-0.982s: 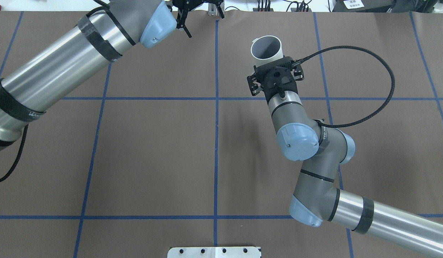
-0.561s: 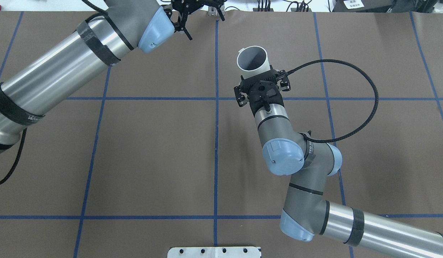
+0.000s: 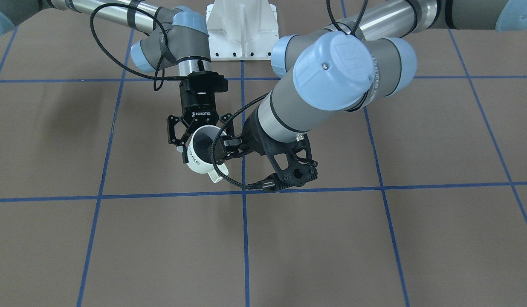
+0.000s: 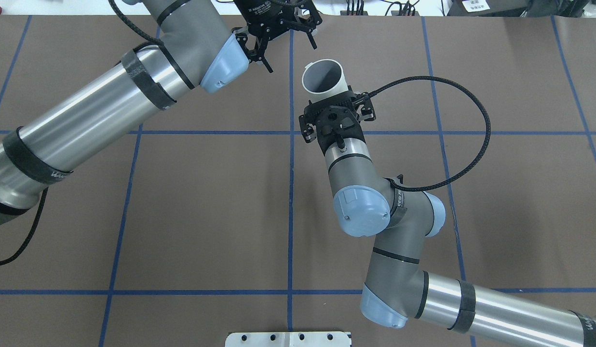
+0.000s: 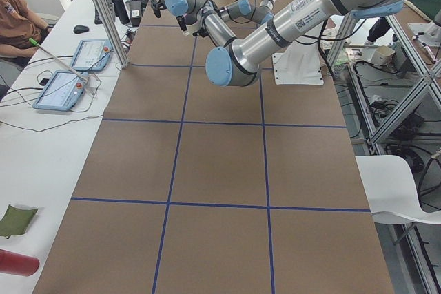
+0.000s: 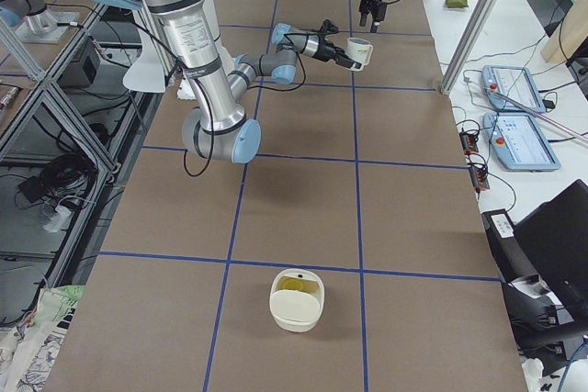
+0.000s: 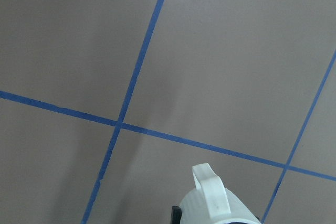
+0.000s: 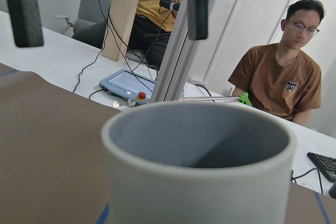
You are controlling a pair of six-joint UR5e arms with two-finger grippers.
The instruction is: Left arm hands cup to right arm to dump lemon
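Hanging clear of the bench [image 4: 206, 193], the cup [image 4: 322, 79] sits mouth-up, slightly tilted, pinched around its body by your right hand [image 3: 199, 143], while the left hand [image 4: 292, 57] hovers close by, fingers spread wide. Its matt grey inside shows no fruit and what looks like the lemon [image 6: 294, 286] lies in an off-white tub [image 6: 296, 321] well apart, so I judge the dump done and a hand-to-hand pass the step now. Next, close the left hand squarely on that smooth, glazed-looking cylinder, clear of its squared loop handle.
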